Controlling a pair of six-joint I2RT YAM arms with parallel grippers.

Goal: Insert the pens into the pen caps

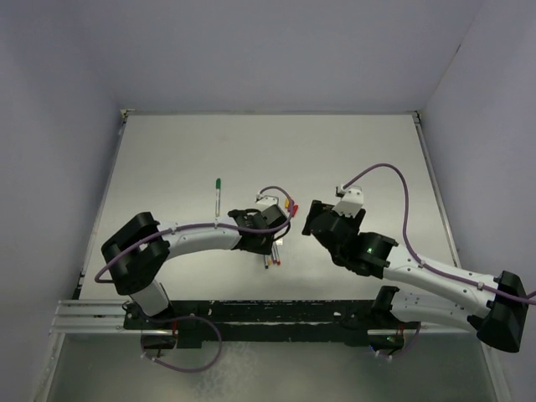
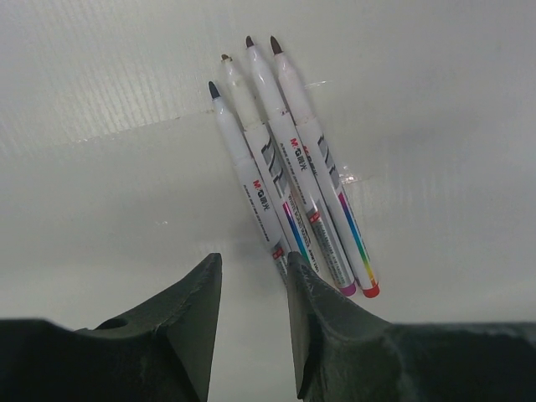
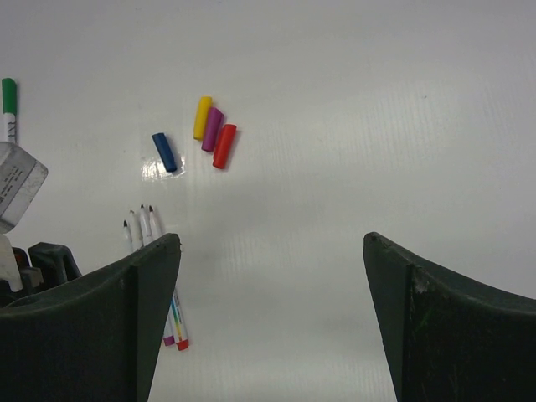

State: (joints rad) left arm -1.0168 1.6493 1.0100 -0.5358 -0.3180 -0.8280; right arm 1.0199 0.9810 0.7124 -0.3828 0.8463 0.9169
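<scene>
Near the middle of the desk (image 1: 167,151), the left gripper (image 2: 253,261) is hovering, fingers slightly parted and empty, just short of four uncapped pens (image 2: 289,167) lying side by side. The right gripper (image 3: 270,243) (jaws spread wide, holding nothing) is facing the blue, yellow, purple and red pen caps (image 3: 212,130), while a green-capped pen (image 1: 218,194) is lying apart, toward the left edge.

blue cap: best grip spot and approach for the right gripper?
Probably mid-length, across its narrow width, coming straight down. The blue cap lies flat and alone, with both long sides free. The yellow cap, purple cap and red cap touch in a cluster beside it. The right gripper is open, wide enough to straddle it.
</scene>
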